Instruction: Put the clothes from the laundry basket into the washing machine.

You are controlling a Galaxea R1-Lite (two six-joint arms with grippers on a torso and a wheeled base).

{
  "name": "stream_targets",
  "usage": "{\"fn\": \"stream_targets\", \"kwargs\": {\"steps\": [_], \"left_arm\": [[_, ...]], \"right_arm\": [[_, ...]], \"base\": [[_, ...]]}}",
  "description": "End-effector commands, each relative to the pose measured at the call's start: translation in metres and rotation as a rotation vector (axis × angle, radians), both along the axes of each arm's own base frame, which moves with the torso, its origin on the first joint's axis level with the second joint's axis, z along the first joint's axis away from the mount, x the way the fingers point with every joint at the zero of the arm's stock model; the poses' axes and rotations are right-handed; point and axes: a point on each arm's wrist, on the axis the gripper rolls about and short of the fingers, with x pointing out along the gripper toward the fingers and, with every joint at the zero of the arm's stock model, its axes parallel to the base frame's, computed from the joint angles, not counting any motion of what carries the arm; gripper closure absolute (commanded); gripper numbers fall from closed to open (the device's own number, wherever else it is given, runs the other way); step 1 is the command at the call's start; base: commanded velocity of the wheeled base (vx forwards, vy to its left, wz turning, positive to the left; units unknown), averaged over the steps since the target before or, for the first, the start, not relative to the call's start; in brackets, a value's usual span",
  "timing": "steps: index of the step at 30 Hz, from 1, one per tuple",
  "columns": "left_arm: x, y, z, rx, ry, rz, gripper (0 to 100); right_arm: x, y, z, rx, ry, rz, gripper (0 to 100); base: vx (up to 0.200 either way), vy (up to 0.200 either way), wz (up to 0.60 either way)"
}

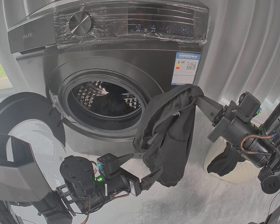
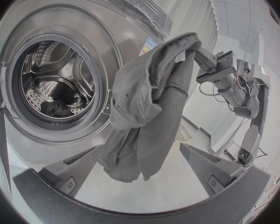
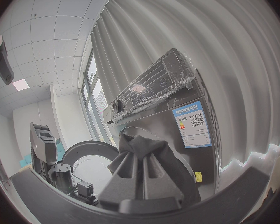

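Observation:
A dark grey garment (image 1: 169, 131) hangs in the air in front of the washing machine (image 1: 115, 63), to the right of its round opening. My right gripper (image 1: 198, 97) is shut on the garment's top edge, with its fingers (image 3: 152, 178) pinching the cloth (image 3: 140, 147). My left gripper (image 1: 146, 163) sits low and open, its fingertips by the garment's lower end (image 2: 140, 125). Another dark piece of clothing (image 1: 110, 105) lies inside the drum (image 2: 54, 108). The cream laundry basket (image 1: 236, 173) stands on the floor at the right, with a dark cloth (image 1: 224, 163) draped over its rim.
The machine's round door (image 1: 25, 122) stands swung open on the left, close to my left arm. Pale curtains (image 1: 249, 41) hang behind and to the right of the machine. A light tiled floor (image 1: 189, 203) lies in front.

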Motion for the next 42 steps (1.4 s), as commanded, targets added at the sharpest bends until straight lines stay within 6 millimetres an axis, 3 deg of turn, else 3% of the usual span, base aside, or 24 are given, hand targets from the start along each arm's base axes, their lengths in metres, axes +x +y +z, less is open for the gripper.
{"fn": "stream_targets", "kwargs": {"steps": [1,6,9,19,27,33,42], "left_arm": [[0.004,0.01,0.012,-0.03,-0.029,0.033,0],[0.0,0.017,0.024,-0.054,-0.056,0.039,0],[-0.002,0.019,0.021,-0.039,-0.048,0.037,0],[0.01,-0.021,-0.022,0.042,0.018,-0.034,0],[0.042,-0.049,-0.033,-0.005,-0.021,-0.018,0],[0.063,-0.056,-0.048,-0.007,-0.03,0.02,0],[0.082,-0.063,-0.047,-0.033,-0.08,0.073,0]], "right_arm": [[0.001,-0.003,-0.003,-0.008,0.009,-0.011,100],[0.005,-0.006,-0.004,-0.008,0.013,-0.029,100],[0.005,-0.006,-0.002,-0.004,0.006,-0.031,100],[0.004,0.003,0.006,0.045,0.009,-0.043,100],[0.0,0.008,0.006,0.051,0.02,-0.024,100],[0.0,0.008,0.006,0.051,0.02,-0.022,100],[-0.001,0.008,0.005,0.049,0.024,-0.021,100]], "base": [[0.0,0.0,0.0],[0.0,0.0,0.0],[0.0,0.0,0.0],[0.0,0.0,0.0],[0.0,0.0,0.0],[0.0,0.0,0.0],[0.0,0.0,0.0]]}}
